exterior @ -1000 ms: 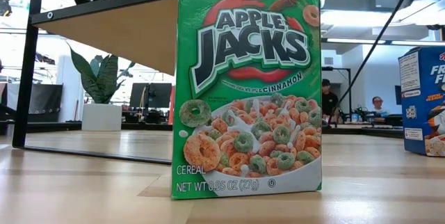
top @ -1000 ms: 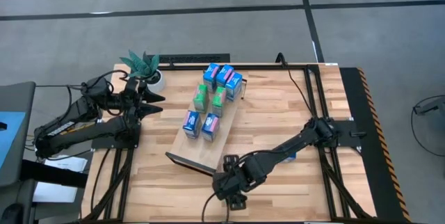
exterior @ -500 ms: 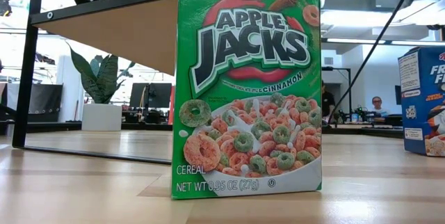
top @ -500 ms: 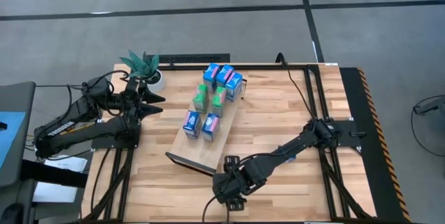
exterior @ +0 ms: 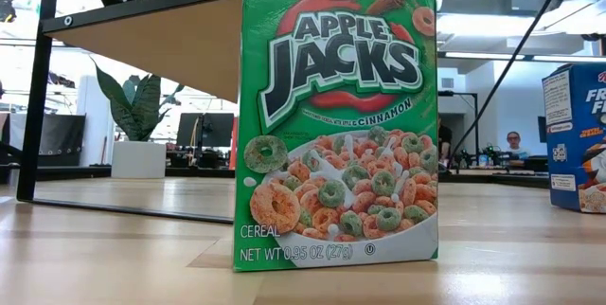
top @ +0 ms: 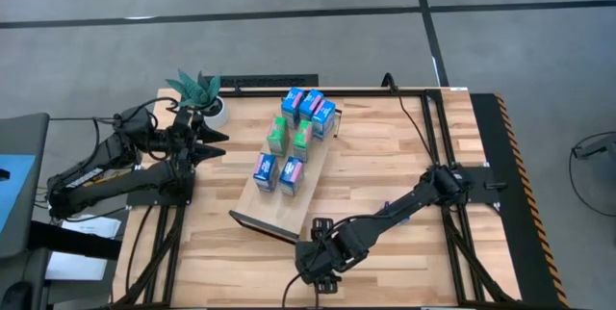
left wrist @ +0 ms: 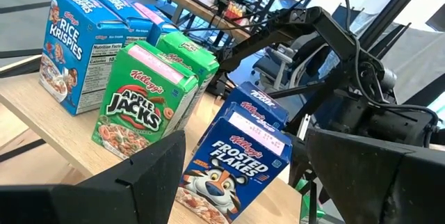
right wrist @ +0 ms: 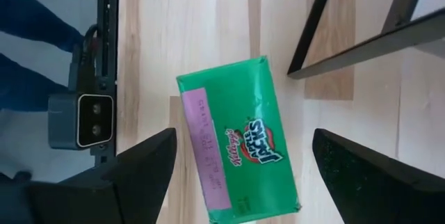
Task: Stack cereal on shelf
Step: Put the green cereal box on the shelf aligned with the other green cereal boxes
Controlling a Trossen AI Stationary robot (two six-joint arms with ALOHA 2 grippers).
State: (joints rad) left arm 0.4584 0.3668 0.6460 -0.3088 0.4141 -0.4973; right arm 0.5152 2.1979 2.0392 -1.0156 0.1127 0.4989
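Seven cereal cartons already sit on the shelf [top: 276,206], which lies slantwise across the middle of the table: three blue ones [top: 309,107] at its far end, two green ones [top: 290,137] in the middle and two blue ones [top: 278,170] nearer the front. One green carton [right wrist: 240,137] is not yet stacked. It stands on the tabletop near the front edge, just off the shelf's near end, and the low view shows it upright with nothing touching it.

Little has changed over the last second. The right gripper [top: 320,264] has crept a touch further toward the front edge and now hangs directly over that green carton, hiding it from above. Its own camera looks straight down on the carton's top, with the two fingers [right wrist: 139,175] spread wide on either side and clear of the cardboard – so the pincer is open and holds nothing. The small shift reads as lining up, not picking: the carton looks the same in the low view as it did before.

A blue carton [exterior: 578,139] also waits on the table, off to one side of the green one.

The left gripper [top: 210,142] waits by the potted plant [top: 197,89] at the table's far left, fingers apart and empty, pointing toward the stocked shelf.

My judgement – the next step is a descent and a squeeze on the green carton
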